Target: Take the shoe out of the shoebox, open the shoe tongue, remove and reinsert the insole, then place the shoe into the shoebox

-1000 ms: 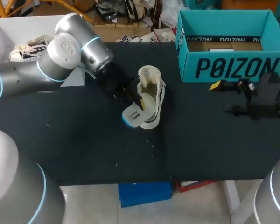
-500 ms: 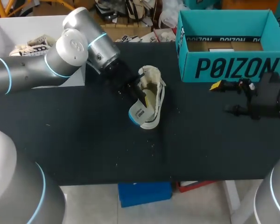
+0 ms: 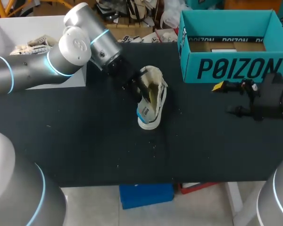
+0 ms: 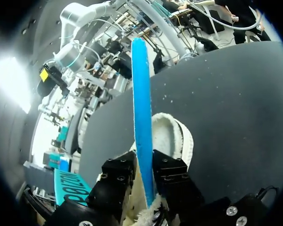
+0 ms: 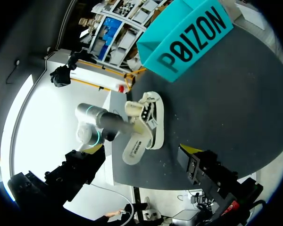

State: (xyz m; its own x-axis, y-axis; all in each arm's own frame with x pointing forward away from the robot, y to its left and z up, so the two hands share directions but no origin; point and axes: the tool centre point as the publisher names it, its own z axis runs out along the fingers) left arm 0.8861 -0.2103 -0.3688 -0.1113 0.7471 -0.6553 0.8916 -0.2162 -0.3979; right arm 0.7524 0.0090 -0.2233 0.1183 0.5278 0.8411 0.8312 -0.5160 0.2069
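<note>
Reaching in from the upper left of the frame with the left arm (image 3: pixel 61 52), setting the left gripper (image 3: pixel 136 86) at the open top of the shoe (image 3: pixel 154 94) in the middle. Pinching the insole (image 4: pixel 141 94) from both sides with the left fingers (image 4: pixel 119 170), its blue face turned edge-on and sticking out ahead of them. Showing the shoe upright on its sole, long axis running from upper to lower frame with a slight slant, opening turned up, white sole turned down; not being able to tell toe from heel. Resting it all on a black surface (image 3: pixel 85 141) dotted with pale specks (image 3: pixel 154 146) below the shoe. Standing the teal shoebox (image 3: pixel 226 68) at the upper right, open top up, well apart from the shoe. Hanging the right gripper (image 3: pixel 222 99) at the right edge, just below the shoebox's front wall, right fingers (image 3: pixel 218 86) spread wide and holding nothing.
</note>
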